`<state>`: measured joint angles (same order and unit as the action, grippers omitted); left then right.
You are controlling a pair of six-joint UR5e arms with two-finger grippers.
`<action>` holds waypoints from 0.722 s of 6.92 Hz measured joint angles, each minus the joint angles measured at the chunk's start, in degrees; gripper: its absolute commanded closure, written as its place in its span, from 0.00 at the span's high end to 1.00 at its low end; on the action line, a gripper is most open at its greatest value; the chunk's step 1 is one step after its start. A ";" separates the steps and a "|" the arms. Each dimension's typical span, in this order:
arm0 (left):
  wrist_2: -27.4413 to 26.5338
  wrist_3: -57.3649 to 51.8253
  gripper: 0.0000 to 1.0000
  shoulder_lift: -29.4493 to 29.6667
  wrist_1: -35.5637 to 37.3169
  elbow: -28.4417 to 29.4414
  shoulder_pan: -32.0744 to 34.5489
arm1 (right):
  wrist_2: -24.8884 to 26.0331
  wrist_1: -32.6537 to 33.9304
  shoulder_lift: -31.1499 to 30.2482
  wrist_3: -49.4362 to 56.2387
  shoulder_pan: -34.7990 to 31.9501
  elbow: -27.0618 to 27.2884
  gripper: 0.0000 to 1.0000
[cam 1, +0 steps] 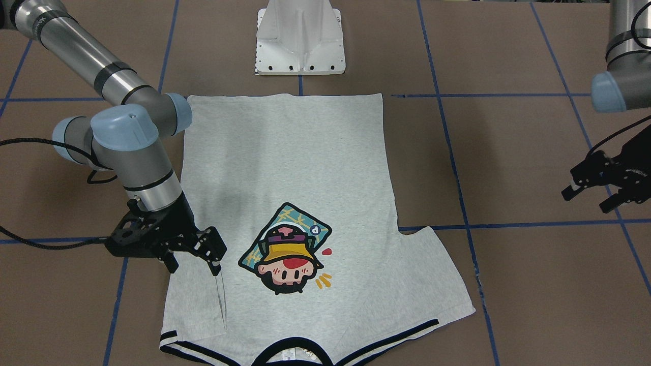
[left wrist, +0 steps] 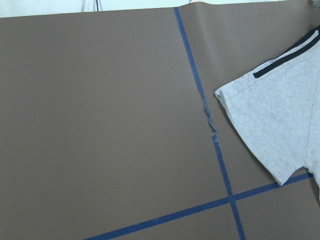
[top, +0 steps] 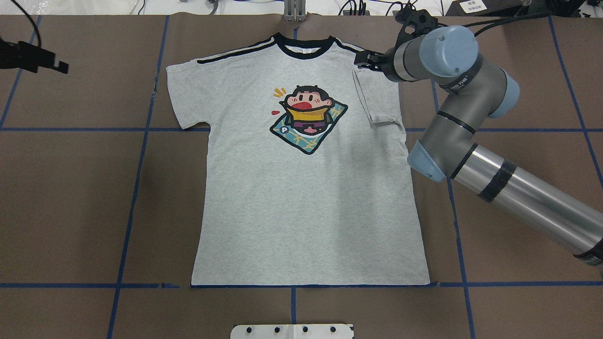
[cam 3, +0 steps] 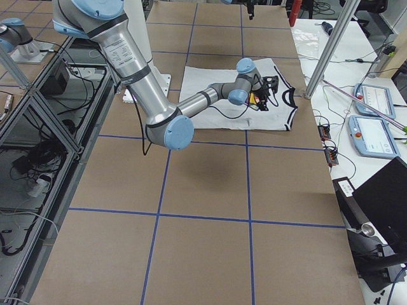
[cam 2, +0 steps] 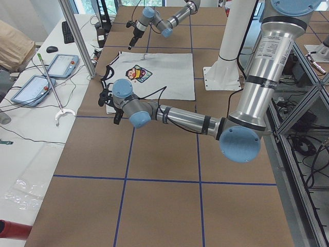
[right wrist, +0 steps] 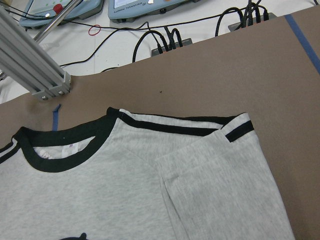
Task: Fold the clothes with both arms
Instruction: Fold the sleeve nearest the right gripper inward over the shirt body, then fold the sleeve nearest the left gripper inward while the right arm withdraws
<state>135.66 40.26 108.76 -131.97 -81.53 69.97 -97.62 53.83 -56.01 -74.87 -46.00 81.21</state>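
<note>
— Where's the shirt?

— The grey T-shirt (top: 306, 197) lies flat and face up in the middle of the brown table (top: 70, 188). Its collar (top: 304, 49) is at the far edge and its hem is nearest the white pedestal (cam 1: 300, 46). One sleeve (top: 377, 101) is turned in over the chest, on the right arm's side.

— And the jaws?

— The right gripper (cam 1: 194, 264) hangs over that turned-in sleeve near the shoulder. Its jaws are apart and there's no cloth between them. One fingertip (cam 1: 216, 265) hangs well above the sleeve's crease.

— The other one?

— The left gripper (cam 1: 587, 199) is well off the shirt, above bare table out past the flat sleeve (top: 183, 99). Its jaws are spread too and grip nothing.
</note>
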 measured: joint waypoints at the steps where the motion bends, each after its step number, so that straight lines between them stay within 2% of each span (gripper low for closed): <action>1: -2.98 2.04 0.98 6.57 -2.06 7.76 -3.51 | -0.41 0.25 -3.11 -0.01 0.30 4.93 1.00; 3: -11.30 8.54 0.86 15.40 -8.50 20.67 -9.29 | -0.79 0.38 -8.23 -0.14 0.94 11.85 1.00; 5: -17.89 11.41 0.60 21.16 -10.86 29.14 -12.46 | -0.52 0.36 -10.51 -0.54 1.90 14.40 1.00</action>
<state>117.77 51.67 129.92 -142.83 -52.38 57.51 -98.14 54.19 -66.52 -75.41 -44.10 95.60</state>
